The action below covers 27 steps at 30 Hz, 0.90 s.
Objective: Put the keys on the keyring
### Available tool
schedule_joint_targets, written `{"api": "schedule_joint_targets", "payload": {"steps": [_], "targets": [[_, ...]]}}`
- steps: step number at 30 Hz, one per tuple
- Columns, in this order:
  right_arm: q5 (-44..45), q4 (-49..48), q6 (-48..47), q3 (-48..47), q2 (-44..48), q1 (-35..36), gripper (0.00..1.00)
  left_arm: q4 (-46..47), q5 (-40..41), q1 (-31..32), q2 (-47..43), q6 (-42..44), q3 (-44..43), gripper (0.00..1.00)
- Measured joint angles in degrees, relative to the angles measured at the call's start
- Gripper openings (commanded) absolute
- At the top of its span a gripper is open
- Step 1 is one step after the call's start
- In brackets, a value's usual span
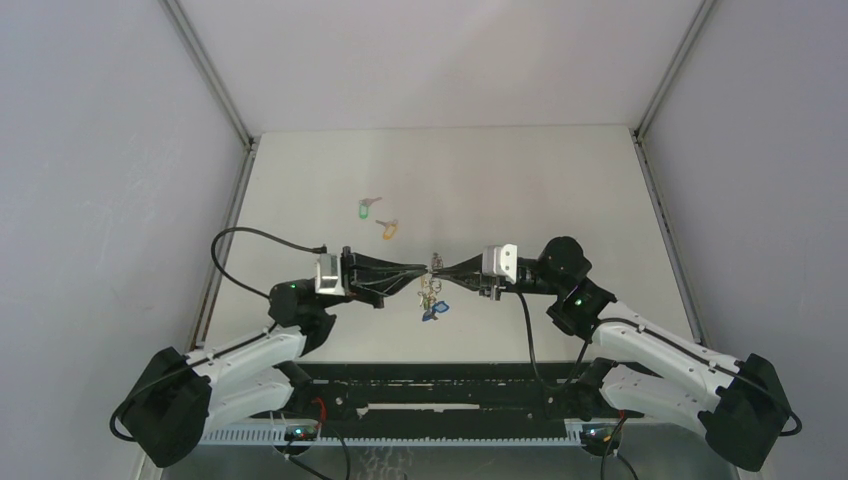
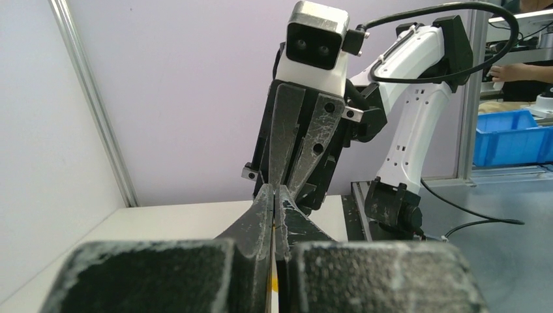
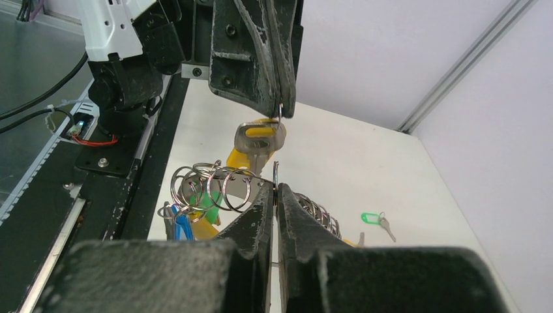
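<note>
Pale grey walls (image 1: pixel 100 150) and metal frame posts (image 1: pixel 215 75) box in a white surface (image 1: pixel 520 190). Above its near middle, my two pincers meet tip to tip in the air.

My left pincer (image 1: pixel 424 270) is clenched on the thin wire loop of a yellow-orange tagged key (image 3: pixel 259 135), which hangs just below its fingertips. My right pincer (image 1: pixel 447 271) is clenched on the keyring (image 3: pixel 209 189). One thin silver ring stands up between its fingertips, just beneath the hanging key; whether ring and key touch, I cannot tell.

The rest of the keyring is a bunch of silver rings and the flat metal strip they run through. It dangles beside and under my right fingers, with a blue tag (image 3: pixel 183 227) lowest. Seen from overhead, the bunch hangs straight below the meeting point.

Two more keys lie on the surface farther back and to my left, well apart from both pincers. One is a green-tagged key (image 1: pixel 367 208); near it, on the side closer to the pincers, is an orange-tagged key (image 1: pixel 388 229). From my left wrist, the two closed pairs of fingers show nose to nose, with a sliver of yellow between mine.
</note>
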State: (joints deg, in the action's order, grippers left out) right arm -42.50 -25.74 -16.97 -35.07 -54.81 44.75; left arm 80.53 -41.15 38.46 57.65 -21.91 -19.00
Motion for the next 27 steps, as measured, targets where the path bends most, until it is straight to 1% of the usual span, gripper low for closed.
{"api": "schedule_joint_targets", "payload": {"steps": [7,27], "targets": [[0.0,0.0,0.0,0.0,0.1,0.4,0.00,0.0,0.0,0.0,1.6,0.0,0.0,0.00],[0.0,-0.2,0.0,0.0,1.0,0.4,0.00,0.0,-1.0,0.0,2.1,0.0,0.0,0.00]]}}
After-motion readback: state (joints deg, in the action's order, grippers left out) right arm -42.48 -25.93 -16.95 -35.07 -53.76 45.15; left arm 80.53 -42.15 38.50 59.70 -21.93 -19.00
